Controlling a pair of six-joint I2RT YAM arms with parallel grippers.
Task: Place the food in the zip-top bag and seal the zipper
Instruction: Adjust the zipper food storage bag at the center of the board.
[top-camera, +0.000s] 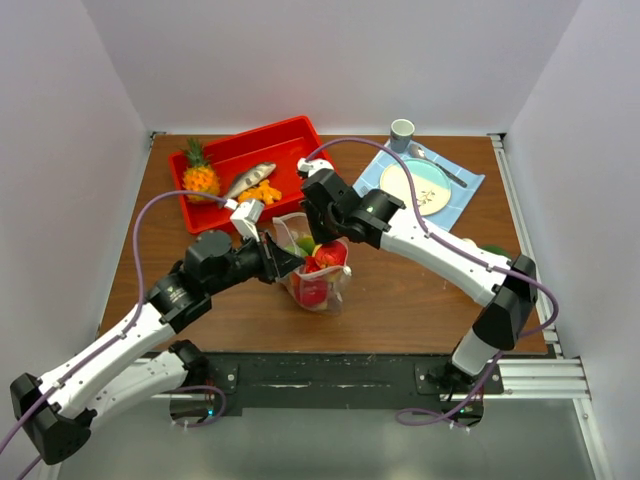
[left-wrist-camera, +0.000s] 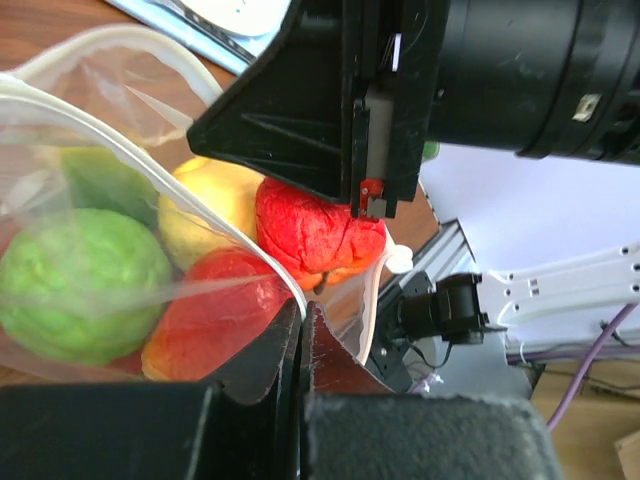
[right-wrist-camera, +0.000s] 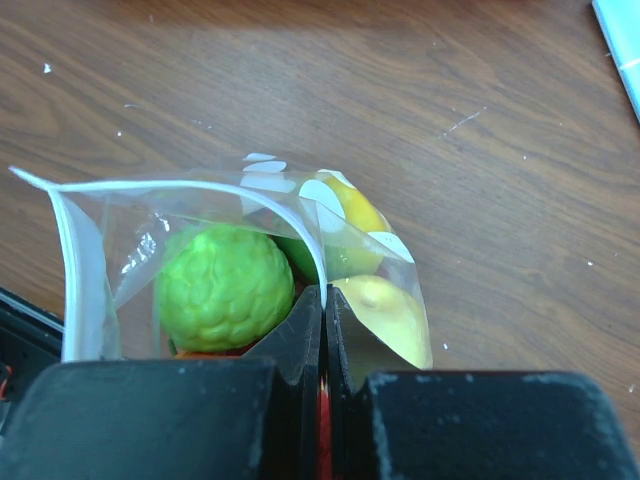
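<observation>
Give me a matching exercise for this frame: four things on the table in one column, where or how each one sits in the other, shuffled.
Column one:
1. toy pineapple
2. cup
3. plate
4. zip-top bag

Column two:
A. lying on the blue mat
B. standing upright with toy fruit inside
C. in the left end of the red tray
D. at the far corner of the mat, towards the back wall

Pairs: 1-C, 2-D, 3-A, 4-B.
</observation>
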